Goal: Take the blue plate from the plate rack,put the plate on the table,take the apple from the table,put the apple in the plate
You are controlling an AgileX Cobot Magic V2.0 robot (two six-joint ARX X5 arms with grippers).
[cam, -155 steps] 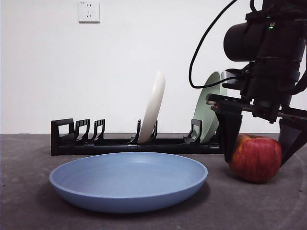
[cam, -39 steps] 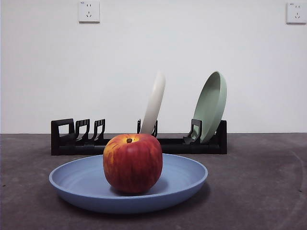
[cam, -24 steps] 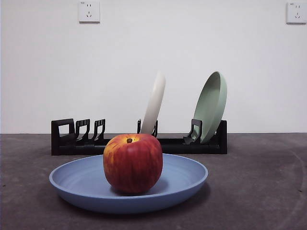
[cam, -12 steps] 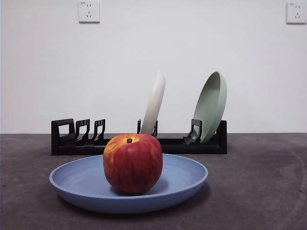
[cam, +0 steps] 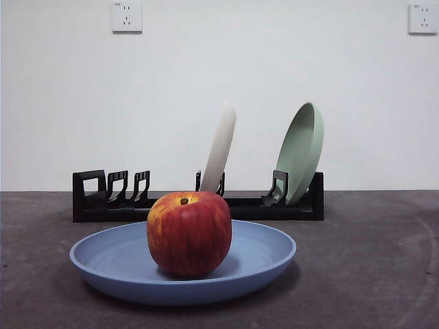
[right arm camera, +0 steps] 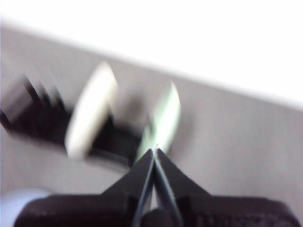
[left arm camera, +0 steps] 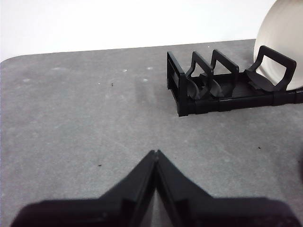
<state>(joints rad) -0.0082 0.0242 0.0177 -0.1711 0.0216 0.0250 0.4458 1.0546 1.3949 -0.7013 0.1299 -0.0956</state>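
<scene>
While no writing is legible, apple (cam: pixel 189 233) on blue plate (cam: pixel 260 257), both grippers' jaws clenched, empty.

Even bright light, soft shadows, right wrist view motion-blurred

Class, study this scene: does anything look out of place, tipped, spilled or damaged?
Nothing stands out. The apple sits upright in the blue plate, which lies flat on the table. The cream plate and green plate lean in the plate rack.
</scene>
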